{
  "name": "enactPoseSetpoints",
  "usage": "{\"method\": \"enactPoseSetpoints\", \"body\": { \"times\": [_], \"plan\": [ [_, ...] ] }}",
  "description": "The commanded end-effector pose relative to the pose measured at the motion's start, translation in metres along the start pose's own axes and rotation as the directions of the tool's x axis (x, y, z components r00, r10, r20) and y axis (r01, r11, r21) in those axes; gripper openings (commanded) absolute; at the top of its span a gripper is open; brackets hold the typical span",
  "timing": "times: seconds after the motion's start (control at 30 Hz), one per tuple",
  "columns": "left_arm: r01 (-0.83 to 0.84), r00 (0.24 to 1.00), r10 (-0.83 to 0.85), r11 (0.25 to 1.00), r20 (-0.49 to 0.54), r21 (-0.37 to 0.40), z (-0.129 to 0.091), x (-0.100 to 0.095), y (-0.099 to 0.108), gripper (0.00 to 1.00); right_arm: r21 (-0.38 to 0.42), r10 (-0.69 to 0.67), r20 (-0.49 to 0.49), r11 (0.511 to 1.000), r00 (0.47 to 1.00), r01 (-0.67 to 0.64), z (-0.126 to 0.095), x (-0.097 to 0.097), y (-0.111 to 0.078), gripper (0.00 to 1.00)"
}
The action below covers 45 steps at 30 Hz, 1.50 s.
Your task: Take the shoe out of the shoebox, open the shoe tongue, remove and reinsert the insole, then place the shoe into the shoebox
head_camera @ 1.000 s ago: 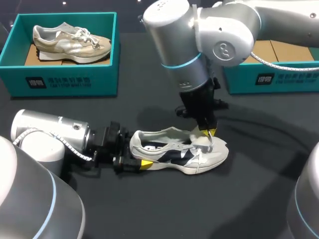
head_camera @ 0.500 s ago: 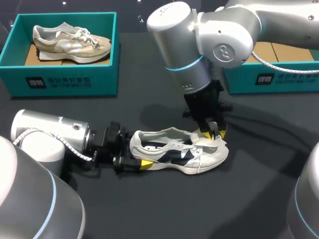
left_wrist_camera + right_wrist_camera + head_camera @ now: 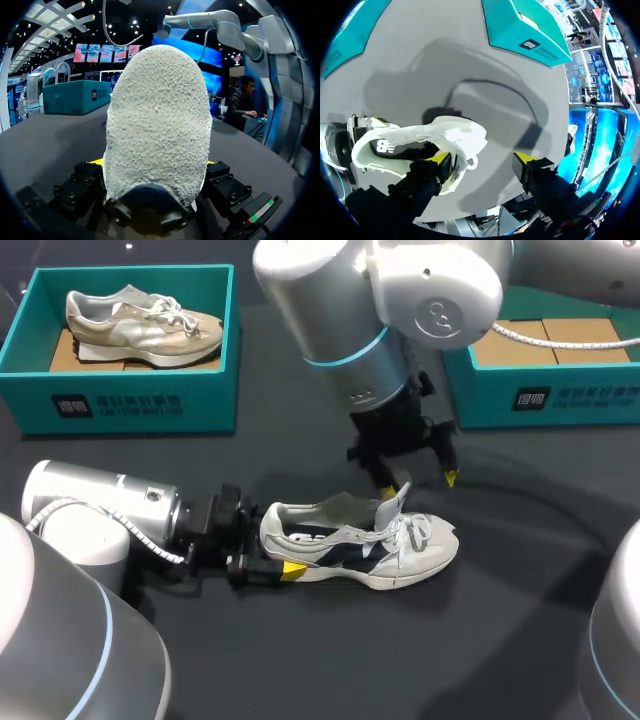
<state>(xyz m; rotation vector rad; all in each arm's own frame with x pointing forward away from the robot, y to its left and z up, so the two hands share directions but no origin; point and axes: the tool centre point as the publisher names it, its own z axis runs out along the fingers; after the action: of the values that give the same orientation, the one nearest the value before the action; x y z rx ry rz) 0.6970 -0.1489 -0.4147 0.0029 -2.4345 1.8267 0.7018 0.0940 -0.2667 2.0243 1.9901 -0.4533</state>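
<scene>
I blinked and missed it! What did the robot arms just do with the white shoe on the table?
The right gripper opened, rose off the white shoe and drew back a little. It seems to have let go of the tongue, which now stands up. The left gripper still clamps the heel, and the shoe has not moved.

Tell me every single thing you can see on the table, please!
white shoe: one, white with dark sides, middle of the table
beige shoe: one, beige and silver, inside the left shoebox
left shoebox: one, teal, far left
right shoebox: one, teal, far right, brown cardboard inside
table: one, dark grey, under everything
left gripper: one, black with yellow tips, shut on the white shoe's heel
right gripper: one, black with yellow tips, open, above the white shoe's front
</scene>
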Motion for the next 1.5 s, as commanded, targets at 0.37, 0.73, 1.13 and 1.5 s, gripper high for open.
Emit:
{"method": "enactPoseSetpoints", "body": {
  "times": [0.37, 0.73, 1.13, 1.5],
  "plan": [
    [0.001, 1.000, -0.001, 1.000, 0.000, 0.000, 0.000, 0.002, 0.003, 0.00, -0.272, -0.555, 0.111, 0.781, 0.825, 0.562, -0.074, 0.050, -0.013, 0.49],
    [0.001, 1.000, -0.001, 1.000, 0.000, 0.000, 0.000, 0.002, 0.003, 0.00, -0.349, -0.792, 0.005, 0.571, 0.611, 0.743, -0.078, 0.073, -0.027, 0.00],
    [0.001, 1.000, -0.001, 1.000, 0.000, 0.000, 0.000, 0.002, 0.003, 0.00, -0.377, -0.945, 0.162, 0.205, 0.283, 0.903, -0.071, 0.120, -0.027, 0.00],
    [0.001, 1.000, -0.001, 1.000, 0.000, 0.000, 0.000, 0.002, 0.003, 0.00, -0.358, -0.963, 0.164, 0.143, 0.213, 0.923, -0.063, 0.125, -0.029, 0.00]
  ]
}}
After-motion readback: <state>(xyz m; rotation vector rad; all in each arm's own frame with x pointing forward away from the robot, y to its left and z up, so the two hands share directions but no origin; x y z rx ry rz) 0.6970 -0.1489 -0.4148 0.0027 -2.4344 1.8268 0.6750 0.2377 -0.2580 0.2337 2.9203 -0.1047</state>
